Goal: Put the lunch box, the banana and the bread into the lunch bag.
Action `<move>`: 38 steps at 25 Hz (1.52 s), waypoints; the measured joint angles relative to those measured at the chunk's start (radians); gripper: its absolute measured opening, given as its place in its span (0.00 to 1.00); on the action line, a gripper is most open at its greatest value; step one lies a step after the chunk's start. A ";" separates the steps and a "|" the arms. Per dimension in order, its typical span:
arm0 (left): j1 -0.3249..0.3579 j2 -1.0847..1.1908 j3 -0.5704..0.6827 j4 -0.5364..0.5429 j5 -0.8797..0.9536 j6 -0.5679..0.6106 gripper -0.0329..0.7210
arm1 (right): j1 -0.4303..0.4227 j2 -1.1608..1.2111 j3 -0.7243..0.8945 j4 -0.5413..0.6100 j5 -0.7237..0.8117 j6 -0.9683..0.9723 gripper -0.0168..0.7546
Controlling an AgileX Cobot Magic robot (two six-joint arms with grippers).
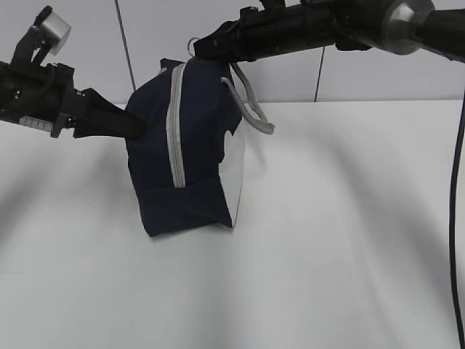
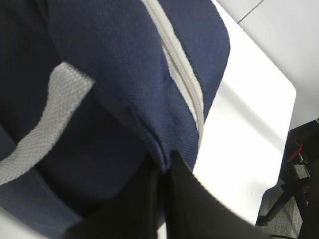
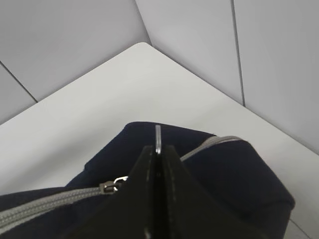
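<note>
Pinching the lunch bag (image 1: 182,153) fabric with our left gripper (image 2: 162,167) steadies it, while our right gripper (image 3: 158,149) has clamped the zipper pull (image 3: 158,138).

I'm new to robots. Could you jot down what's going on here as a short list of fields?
Surface: plain white table
Object: navy-blue fabric lunch bag with grey zipper trim, standing on the table
Zipper: looks closed along the visible stretch
Left gripper: shut on a fold of the bag's fabric
Right gripper: shut on a thin metal piece at the bag's top
Food items: none visible
</note>
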 joint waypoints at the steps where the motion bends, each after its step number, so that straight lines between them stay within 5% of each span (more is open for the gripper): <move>1: 0.000 0.000 0.000 0.000 -0.001 0.000 0.05 | 0.000 0.000 -0.002 0.000 0.014 0.000 0.00; 15: 0.000 0.000 0.000 0.034 0.018 0.000 0.05 | 0.000 0.067 -0.137 -0.002 0.123 -0.004 0.00; 38: 0.000 -0.012 -0.008 0.241 0.042 0.000 0.05 | 0.002 0.203 -0.281 0.059 0.106 0.018 0.00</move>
